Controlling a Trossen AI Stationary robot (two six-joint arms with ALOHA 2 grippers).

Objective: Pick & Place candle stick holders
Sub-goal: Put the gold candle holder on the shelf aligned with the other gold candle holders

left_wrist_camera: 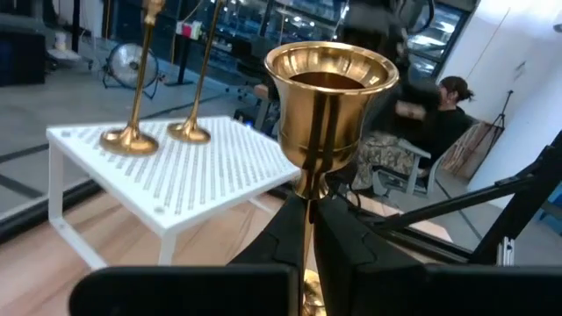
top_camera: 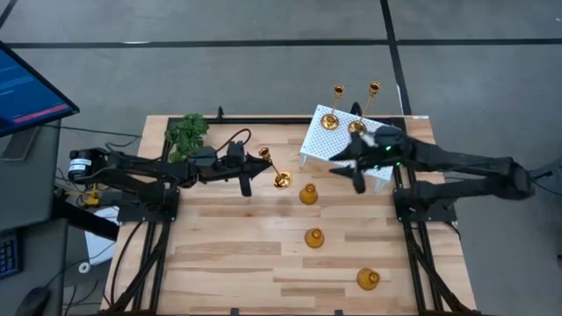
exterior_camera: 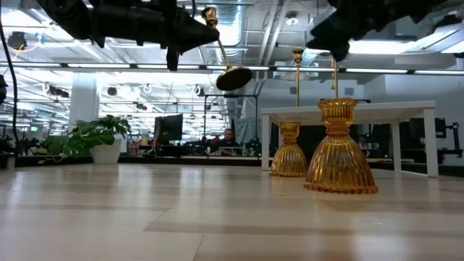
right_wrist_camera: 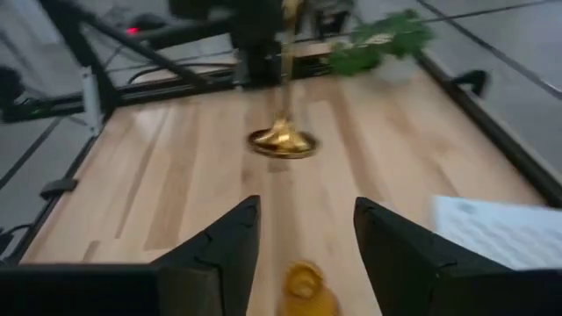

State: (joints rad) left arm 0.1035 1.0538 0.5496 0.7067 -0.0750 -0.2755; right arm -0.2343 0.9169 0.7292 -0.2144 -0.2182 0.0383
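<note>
Between the left gripper's (top_camera: 260, 160) jaws sits a tall brass stick (top_camera: 273, 167), pinched on its thin stem just below the cup. It is tilted, base swung out ahead of the jaws and well clear of the desk (top_camera: 228, 254), probably so it can pass above the stand (top_camera: 327, 140) edge. Beyond those jaws, two more brass sticks (top_camera: 334, 110) already stand upright side by side on the white stand, so this one likely goes next to them.

Three squat amber holders (top_camera: 308, 194) remain on the desk, one just to the right of the carried base and the others farther off; they look like later pickups.

Over the stand's near edge, the right gripper (top_camera: 356, 171) moves with jaws spread and nothing between them, apparently coming to take the held stick. A plant (top_camera: 187, 132) sits behind the left arm.
</note>
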